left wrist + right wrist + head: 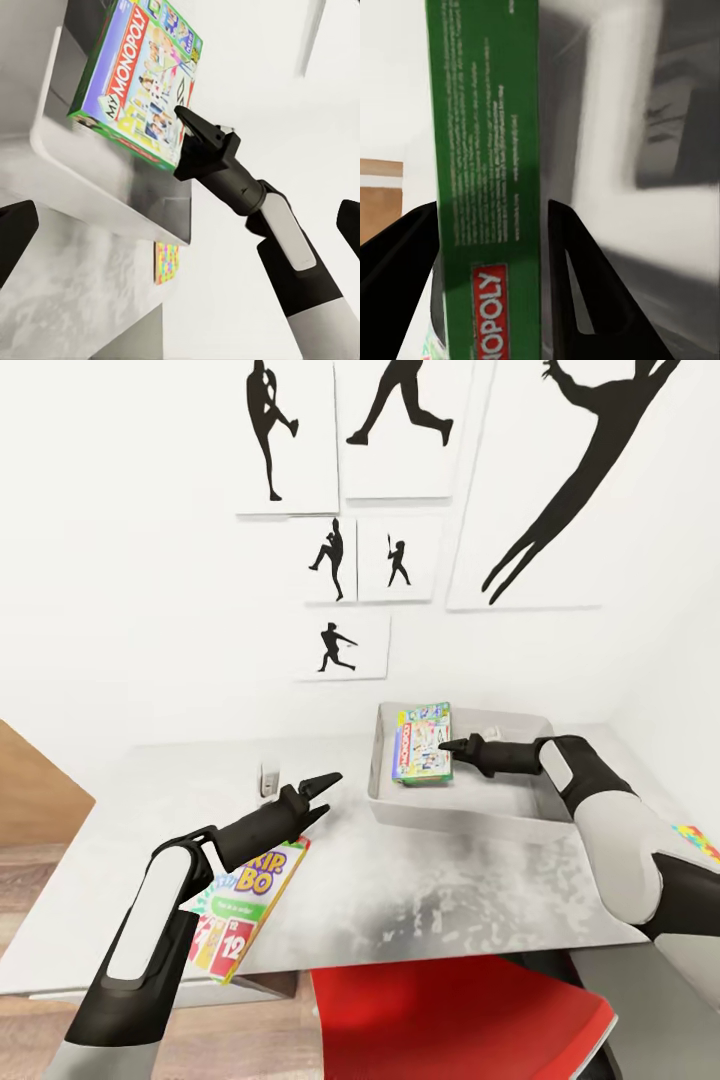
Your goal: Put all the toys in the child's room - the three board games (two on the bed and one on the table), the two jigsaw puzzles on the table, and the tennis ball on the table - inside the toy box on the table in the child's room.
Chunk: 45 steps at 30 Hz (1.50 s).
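Note:
The pale grey toy box [470, 810] stands at the back right of the table [430, 900]. Over its left end, within the rim, my right gripper [447, 747] is shut on the edge of the MONOPOLY board game [422, 743]. The green side of the MONOPOLY board game [487, 150] sits between the two fingers of the right gripper [491, 277]. The same box [142, 75] looks slightly tilted beside the toy box wall [97, 180]. My left gripper [330, 794] hovers open over the table's middle. The SKIP-BO board game [250, 900] lies under the left forearm near the front edge. One jigsaw puzzle [697, 842] lies at far right.
A red chair [460, 1020] is tucked under the table's front edge. A small white object [268, 780] stands on the table near the left gripper. The white wall with silhouette pictures [330, 560] rises right behind the table. The jigsaw puzzle [168, 262] lies past the toy box.

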### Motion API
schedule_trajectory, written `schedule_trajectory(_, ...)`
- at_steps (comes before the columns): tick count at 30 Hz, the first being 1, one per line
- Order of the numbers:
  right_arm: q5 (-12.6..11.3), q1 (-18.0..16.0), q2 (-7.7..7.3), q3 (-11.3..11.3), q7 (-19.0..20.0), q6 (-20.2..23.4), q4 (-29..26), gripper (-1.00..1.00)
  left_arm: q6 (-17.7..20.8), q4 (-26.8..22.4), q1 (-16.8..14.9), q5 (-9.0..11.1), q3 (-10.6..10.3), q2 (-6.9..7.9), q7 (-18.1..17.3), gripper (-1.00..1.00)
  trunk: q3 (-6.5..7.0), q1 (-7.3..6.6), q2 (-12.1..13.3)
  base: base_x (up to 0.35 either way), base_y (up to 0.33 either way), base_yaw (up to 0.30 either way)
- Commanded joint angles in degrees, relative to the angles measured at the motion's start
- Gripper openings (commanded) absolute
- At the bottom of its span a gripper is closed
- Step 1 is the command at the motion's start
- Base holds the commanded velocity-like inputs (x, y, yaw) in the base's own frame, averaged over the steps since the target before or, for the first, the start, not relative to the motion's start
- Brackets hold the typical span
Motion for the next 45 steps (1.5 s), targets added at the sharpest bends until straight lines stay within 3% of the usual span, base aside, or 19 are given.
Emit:
schedule_trajectory(1,-0.29,-0.16,0.00,-0.19,-0.11,0.22,0.02,-1.00,0.17,-0.05,-0.07,0.61,-0.07,-0.03,0.58,1.00,-0.19,0.03,-0.11,0.000,0.000,0.000)
schedule_trajectory(14,-0.31,-2.27,-0.30,-0.18,0.12,-0.35,0.02,-1.00,0.16,-0.02,-0.21,0.60,-0.50,-0.08,0.62,1.00,-1.40,0.03,-0.11,0.000,0.000,0.000)
schedule_trajectory(45,-0.17,-2.91,-0.28,-0.05,-0.03,0.20,0.11,-1.00,0.19,-0.06,-0.53,0.66,-0.86,-0.19,0.35,1.00,-4.30,0.03,-0.11,0.000,0.000,0.000)
